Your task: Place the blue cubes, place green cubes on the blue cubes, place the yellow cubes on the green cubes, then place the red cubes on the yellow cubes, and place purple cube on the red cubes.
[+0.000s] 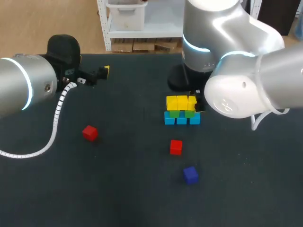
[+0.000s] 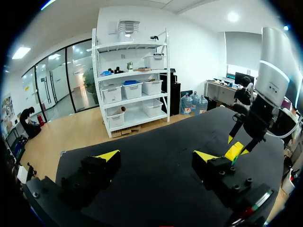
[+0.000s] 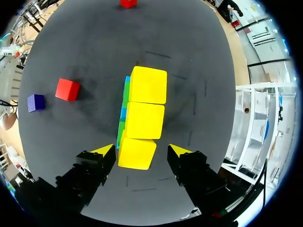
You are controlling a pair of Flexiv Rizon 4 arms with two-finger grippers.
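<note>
Head view: blue cubes (image 1: 182,120), green cubes (image 1: 174,113) and yellow cubes (image 1: 177,102) are stacked; the red cubes (image 1: 175,147) and purple cube (image 1: 191,174) lie loose, still to place.
Left wrist view: left gripper (image 2: 158,155) apart, empty.
Right wrist view: right gripper (image 3: 139,150) apart, straddling the end yellow cube (image 3: 137,153) without contact.

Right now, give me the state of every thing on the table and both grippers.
blue cubes, bottom row of the stack
green cubes, stacked on the blue cubes
yellow cubes, top layer, nothing on them
red cubes, both loose, unstacked
purple cube, loose, unstacked
left gripper, open, empty
right gripper, open, astride the end yellow cube
</note>
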